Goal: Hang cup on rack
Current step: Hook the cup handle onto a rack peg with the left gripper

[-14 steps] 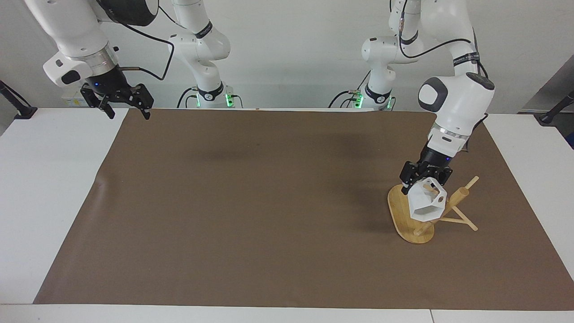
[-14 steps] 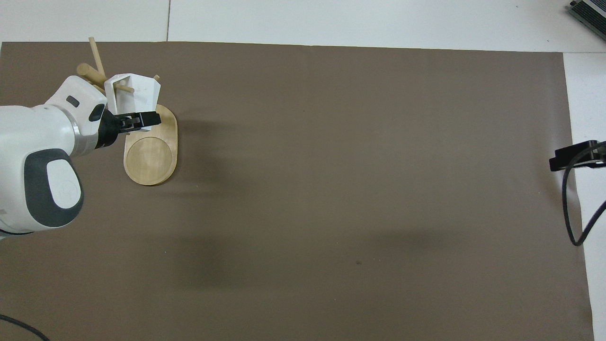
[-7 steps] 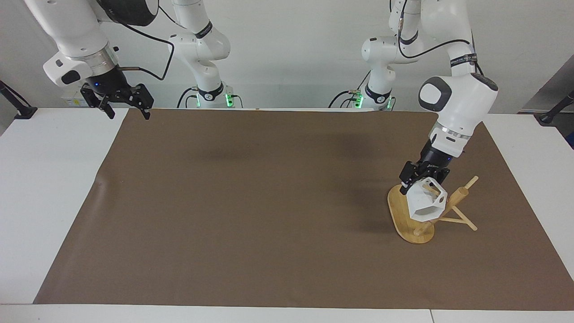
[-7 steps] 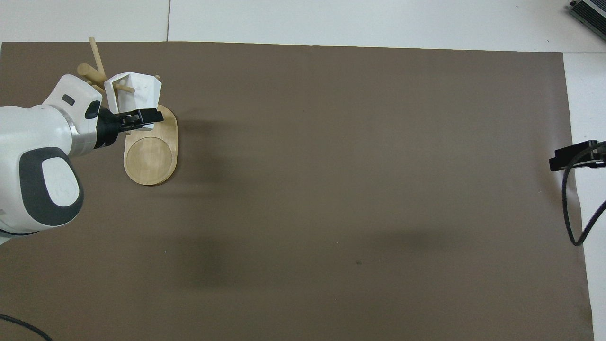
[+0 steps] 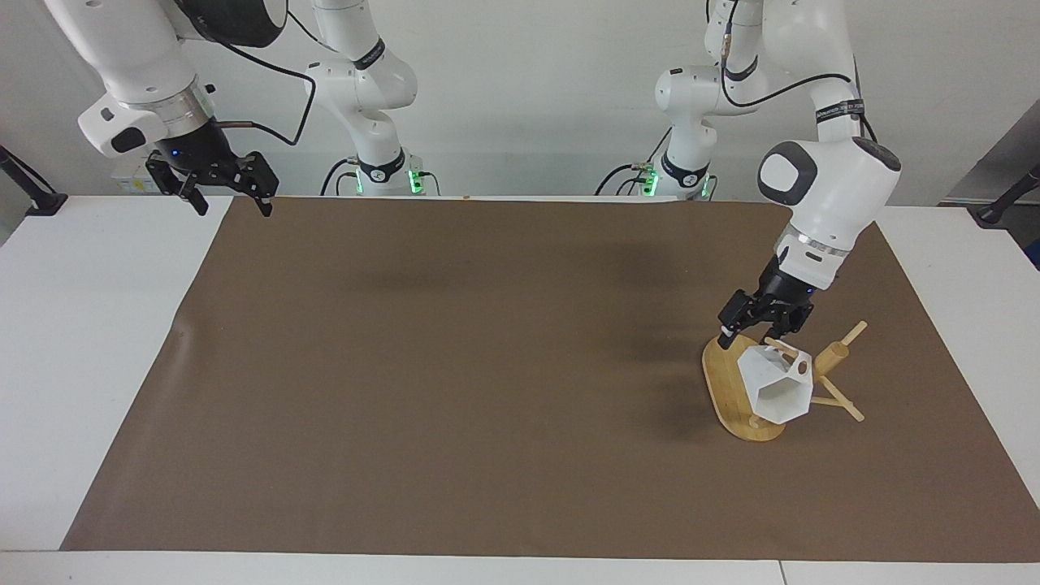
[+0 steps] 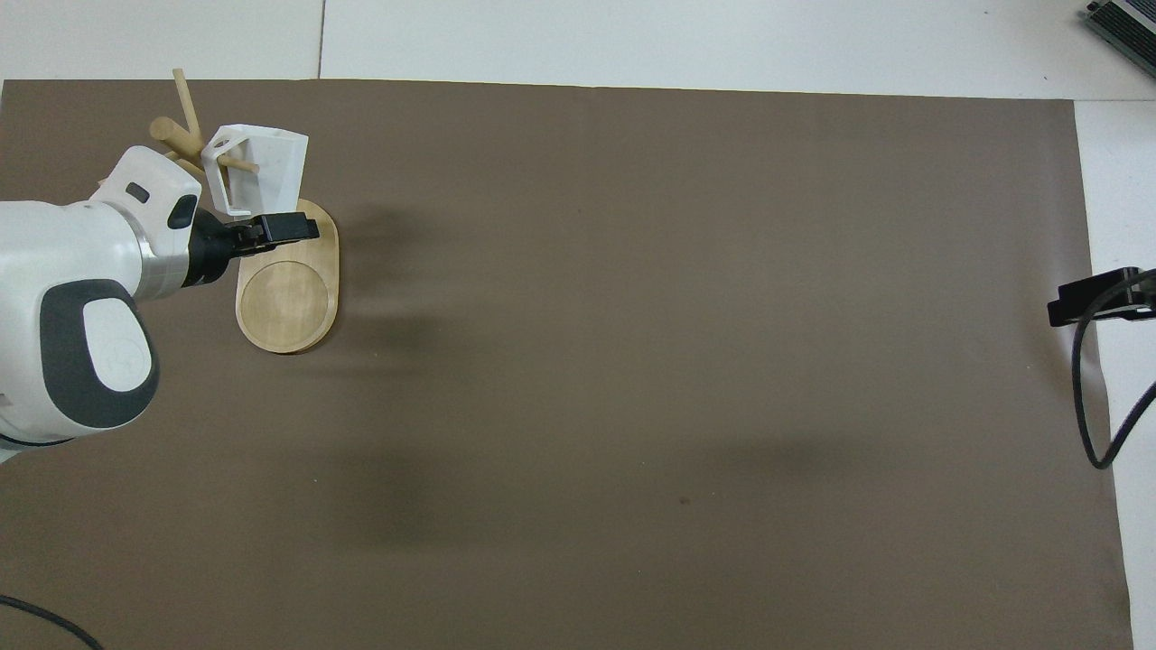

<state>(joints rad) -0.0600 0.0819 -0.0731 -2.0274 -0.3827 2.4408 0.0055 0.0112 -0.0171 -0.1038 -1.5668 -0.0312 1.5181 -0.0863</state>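
Note:
The white faceted cup (image 5: 776,386) hangs by its handle on a thin peg of the bamboo rack (image 5: 723,382), over the rack's oval base, mouth tilted away from the robots. It shows the same way from overhead (image 6: 262,167), beside the rack's post (image 6: 172,135). My left gripper (image 5: 757,327) is open and empty just above the cup, clear of it, over the rack's base (image 6: 287,298). My right gripper (image 5: 229,195) is open and empty, and waits in the air at the right arm's end of the table.
A brown mat (image 5: 455,366) covers most of the white table (image 5: 89,341). A black cable (image 6: 1088,397) hangs at the right arm's end. The rack stands near the mat's edge at the left arm's end.
My left gripper has opened and let go of the cup. The cup has dropped a little and swung to hang on the peg.

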